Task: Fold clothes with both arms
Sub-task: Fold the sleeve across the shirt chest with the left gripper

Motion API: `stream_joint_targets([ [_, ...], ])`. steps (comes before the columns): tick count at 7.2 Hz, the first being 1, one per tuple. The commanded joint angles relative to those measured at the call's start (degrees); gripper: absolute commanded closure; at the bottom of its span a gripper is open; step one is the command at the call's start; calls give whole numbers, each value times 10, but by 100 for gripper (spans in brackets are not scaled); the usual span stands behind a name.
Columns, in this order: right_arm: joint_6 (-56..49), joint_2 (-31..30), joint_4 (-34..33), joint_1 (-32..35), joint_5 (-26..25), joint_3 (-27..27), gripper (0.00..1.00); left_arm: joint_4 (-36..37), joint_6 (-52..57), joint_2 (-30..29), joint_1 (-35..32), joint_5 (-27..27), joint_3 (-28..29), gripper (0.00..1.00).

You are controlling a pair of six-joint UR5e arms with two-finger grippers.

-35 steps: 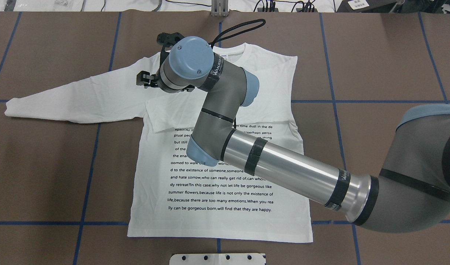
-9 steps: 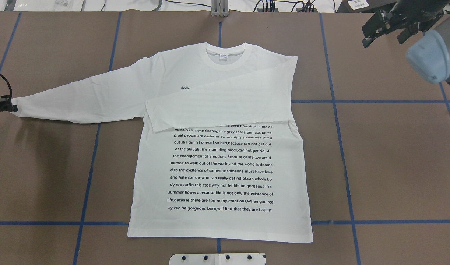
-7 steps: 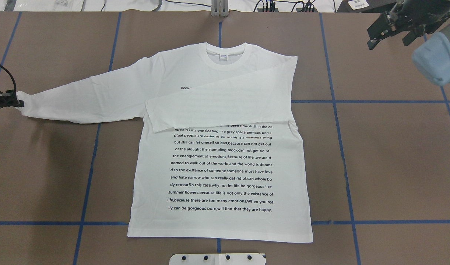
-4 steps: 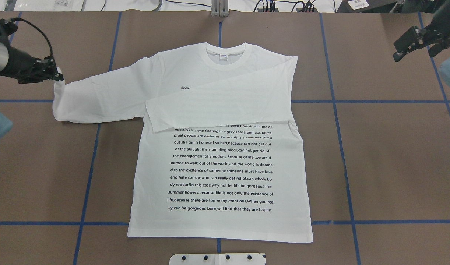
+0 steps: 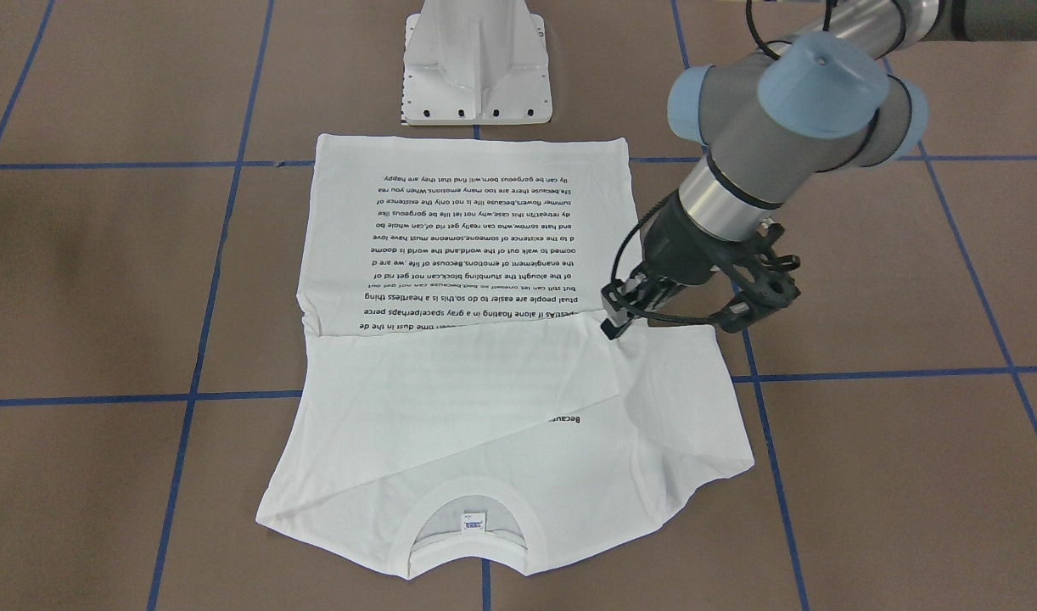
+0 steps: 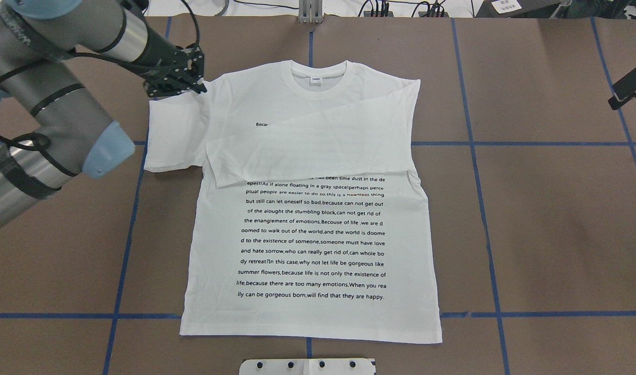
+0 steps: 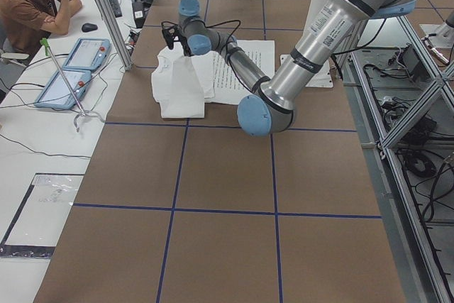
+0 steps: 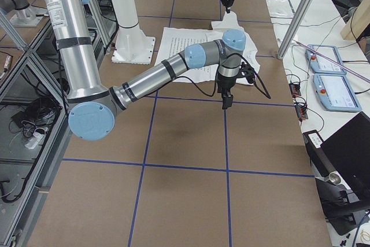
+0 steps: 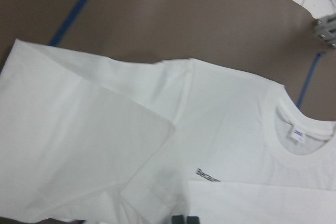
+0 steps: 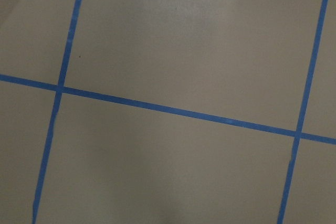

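Overhead exterior, one shirt (image 6: 318, 239), left pincer (image 6: 198, 87), right pincer (image 6: 628, 86)

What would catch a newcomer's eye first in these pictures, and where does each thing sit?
The white shirt with black text lies flat mid-table, one sleeve folded across its chest. The left gripper pinches the other sleeve near the shoulder, doubling it back. The right gripper hangs over bare table.

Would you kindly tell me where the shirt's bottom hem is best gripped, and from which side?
Take the hem at its robot-right corner, coming in low from the right side: the shirt lies flat, that corner juts onto bare table, and nothing covers it, so jaws can likely pinch both layers.
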Motion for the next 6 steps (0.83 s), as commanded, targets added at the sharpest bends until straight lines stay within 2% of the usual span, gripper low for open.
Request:
stream_joint_targets([
  [1, -4, -3, 0, 1, -1, -4, 0, 2, -88, -115, 31, -4, 45, 100],
  [3, -2, -6, 0, 1, -1, -4, 0, 1, -116, -151, 69, 3, 51, 100],
  [5, 1, -6, 0, 1, -1, -4, 0, -6, -115, -156, 99, 44, 76, 100],
  [6, 3, -5, 0, 1, -1, -4, 0, -7, -111, -155, 101, 45, 92, 100],
])
